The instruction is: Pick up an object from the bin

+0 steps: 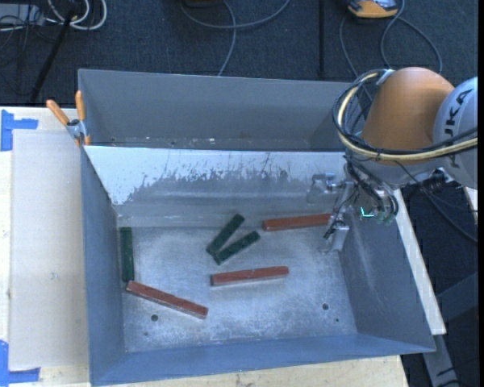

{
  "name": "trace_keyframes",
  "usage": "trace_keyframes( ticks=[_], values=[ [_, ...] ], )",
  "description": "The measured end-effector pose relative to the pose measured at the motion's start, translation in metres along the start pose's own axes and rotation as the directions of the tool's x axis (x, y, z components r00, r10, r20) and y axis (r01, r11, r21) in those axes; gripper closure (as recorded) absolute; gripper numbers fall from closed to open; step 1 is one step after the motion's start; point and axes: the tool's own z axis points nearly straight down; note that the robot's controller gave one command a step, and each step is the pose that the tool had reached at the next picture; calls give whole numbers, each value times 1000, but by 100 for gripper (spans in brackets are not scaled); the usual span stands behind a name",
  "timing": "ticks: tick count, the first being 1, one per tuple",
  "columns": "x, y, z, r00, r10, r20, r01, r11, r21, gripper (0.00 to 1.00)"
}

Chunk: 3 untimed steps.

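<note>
Right of centre, the gripper [336, 232] masks a brown bar's [294, 223] end; its opening cannot be told. Scratched grey bin [226, 119].

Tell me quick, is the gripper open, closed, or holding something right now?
Gripper: cannot be told whether it is open or closed. It sits at the right end of the upper red-brown bar, and no hold on the bar can be made out.

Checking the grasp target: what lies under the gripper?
A red-brown bar by the back wall of the bin reaches under the gripper; its right tip and the floor there are covered.
</note>
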Motion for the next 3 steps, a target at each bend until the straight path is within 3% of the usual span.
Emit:
trace_keyframes(
  ticks=[1,2,3],
  values=[
    [-12,57,57,994,-108,3,108,994,-2,0],
    [42,116,92,994,-114,2,114,994,-2,0],
    [66,116,99,986,-168,9,168,986,2,0]
  ],
)
